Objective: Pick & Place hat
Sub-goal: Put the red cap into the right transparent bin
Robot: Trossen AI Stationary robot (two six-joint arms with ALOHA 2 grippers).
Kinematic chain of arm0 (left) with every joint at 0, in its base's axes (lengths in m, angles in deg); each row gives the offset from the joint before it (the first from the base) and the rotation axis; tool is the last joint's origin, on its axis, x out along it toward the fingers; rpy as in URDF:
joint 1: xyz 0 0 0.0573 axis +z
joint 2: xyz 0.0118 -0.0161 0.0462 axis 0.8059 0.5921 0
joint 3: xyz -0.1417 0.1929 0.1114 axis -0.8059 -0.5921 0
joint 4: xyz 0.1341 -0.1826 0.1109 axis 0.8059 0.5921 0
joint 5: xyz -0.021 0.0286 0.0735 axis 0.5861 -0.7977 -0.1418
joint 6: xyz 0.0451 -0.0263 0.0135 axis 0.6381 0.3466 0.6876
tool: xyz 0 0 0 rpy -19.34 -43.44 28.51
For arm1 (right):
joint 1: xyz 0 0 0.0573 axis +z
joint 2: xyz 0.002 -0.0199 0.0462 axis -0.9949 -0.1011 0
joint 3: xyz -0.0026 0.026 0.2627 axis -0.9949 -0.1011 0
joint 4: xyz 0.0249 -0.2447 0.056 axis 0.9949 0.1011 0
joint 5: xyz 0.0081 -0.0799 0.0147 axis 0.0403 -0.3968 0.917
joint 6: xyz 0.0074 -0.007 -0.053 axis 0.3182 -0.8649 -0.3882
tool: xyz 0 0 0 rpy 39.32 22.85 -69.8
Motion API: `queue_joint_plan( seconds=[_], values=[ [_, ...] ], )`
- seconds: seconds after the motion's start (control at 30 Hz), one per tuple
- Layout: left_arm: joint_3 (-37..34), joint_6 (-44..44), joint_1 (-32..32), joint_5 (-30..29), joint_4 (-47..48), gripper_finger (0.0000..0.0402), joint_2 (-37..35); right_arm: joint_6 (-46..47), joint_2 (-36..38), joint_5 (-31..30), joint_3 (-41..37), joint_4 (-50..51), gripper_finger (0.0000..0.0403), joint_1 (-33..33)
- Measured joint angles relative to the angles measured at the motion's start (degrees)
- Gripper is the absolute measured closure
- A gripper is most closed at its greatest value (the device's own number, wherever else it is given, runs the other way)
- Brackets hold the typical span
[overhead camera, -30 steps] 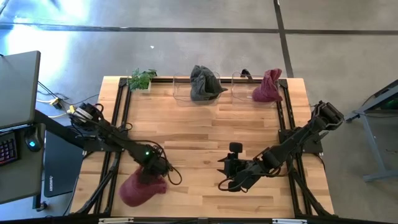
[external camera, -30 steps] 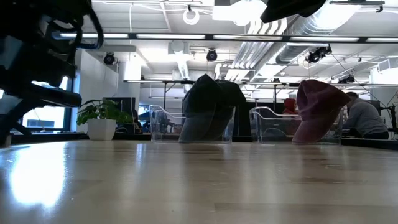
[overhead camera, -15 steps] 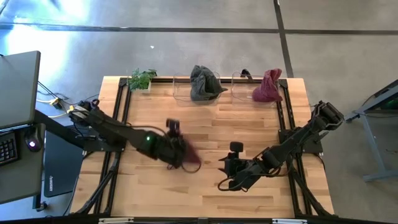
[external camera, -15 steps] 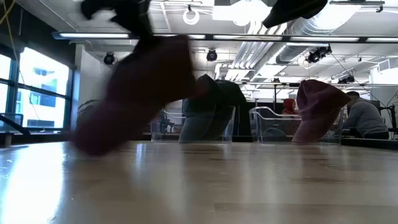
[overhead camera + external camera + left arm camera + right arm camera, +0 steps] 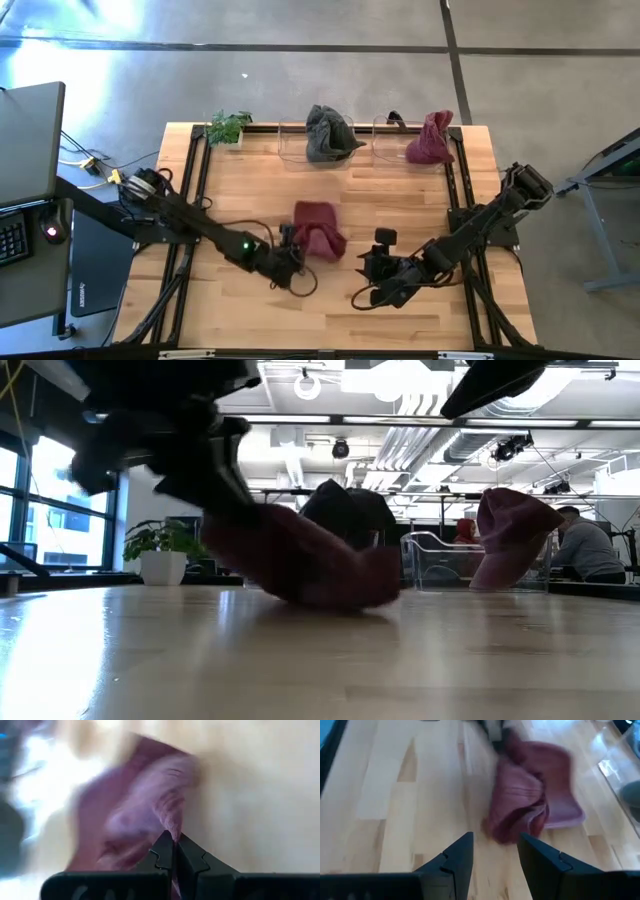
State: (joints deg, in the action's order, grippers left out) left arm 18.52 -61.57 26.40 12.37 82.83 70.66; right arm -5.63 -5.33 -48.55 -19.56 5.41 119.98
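A maroon hat (image 5: pixel 318 231) lies crumpled near the middle of the table, also seen in the low view (image 5: pixel 312 566) and the right wrist view (image 5: pixel 530 805). My left gripper (image 5: pixel 293 251) is at the hat's near-left side, shut on its cloth (image 5: pixel 174 846). My right gripper (image 5: pixel 376 271) is open (image 5: pixel 492 855), well above the table a little to the right of the hat, pointing at it without touching. My left gripper pinches a fold of cloth at the hat's edge (image 5: pixel 172 826) between its two fingers. The fingers come slanting from the table's near-left side. The hat spreads away from the fingertips, and its underside (image 5: pixel 330 598) rests on the table.
Two clear bins stand at the far edge: one holds a grey hat (image 5: pixel 328 132), the other a maroon hat (image 5: pixel 430 139). A small potted plant (image 5: pixel 228 127) sits at the far-left corner. Bare wood lies around the middle hat. A person shows in the room behind (image 5: pixel 585 545).
My left gripper, shut on the hat, swung from the table's near-left corner up and toward the right and far side. It then came down at the middle. The hat was lifted clear, carried through the air, and now lies on the table. My right arm barely moved.
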Motion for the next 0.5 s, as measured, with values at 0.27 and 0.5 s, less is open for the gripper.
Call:
queue_joint_plan(
  seconds=[0.27,0.5],
  values=[
    [-1.6,-1.3,-2.1,14.1,-2.4,0.0358,2.9,-4.4,-4.8,4.5,0.1,-7.6,0.0254,-4.1],
    [8.9,-11.5,-2.0,19.8,23.2,0.0244,1.9,-10.8,-10.9,13.7,0.1,-20.1,0.0240,-11.9]
  ],
)
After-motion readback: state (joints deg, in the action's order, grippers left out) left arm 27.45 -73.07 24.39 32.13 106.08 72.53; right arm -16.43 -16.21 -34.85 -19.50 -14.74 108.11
